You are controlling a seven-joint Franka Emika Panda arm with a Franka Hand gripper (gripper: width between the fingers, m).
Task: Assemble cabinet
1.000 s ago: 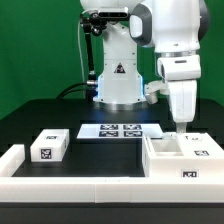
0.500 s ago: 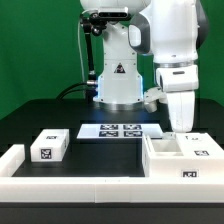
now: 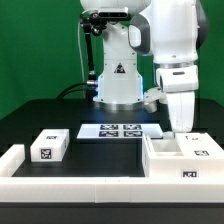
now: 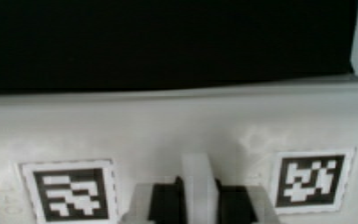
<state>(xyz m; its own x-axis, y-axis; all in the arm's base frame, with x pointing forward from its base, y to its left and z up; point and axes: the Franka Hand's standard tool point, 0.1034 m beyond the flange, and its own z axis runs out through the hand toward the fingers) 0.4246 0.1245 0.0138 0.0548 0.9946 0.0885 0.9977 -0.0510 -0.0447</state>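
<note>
The cabinet box is a big white plastic box with tags, standing at the exterior view's right. My gripper hangs straight down over its far rim. In the wrist view the cabinet's white wall fills the lower part of the frame, with two tags on it. My gripper straddles a thin white upright wall, with a dark finger on each side, and the jaws are closed on it. A small white drawer block with tags lies at the exterior view's left, away from the gripper.
The marker board lies flat in the middle, before the robot base. A long white rail runs along the front edge, and a white end piece stands at the exterior view's left.
The arm moved slightly lower onto the cabinet's rim in the first half second. It has held still since.
</note>
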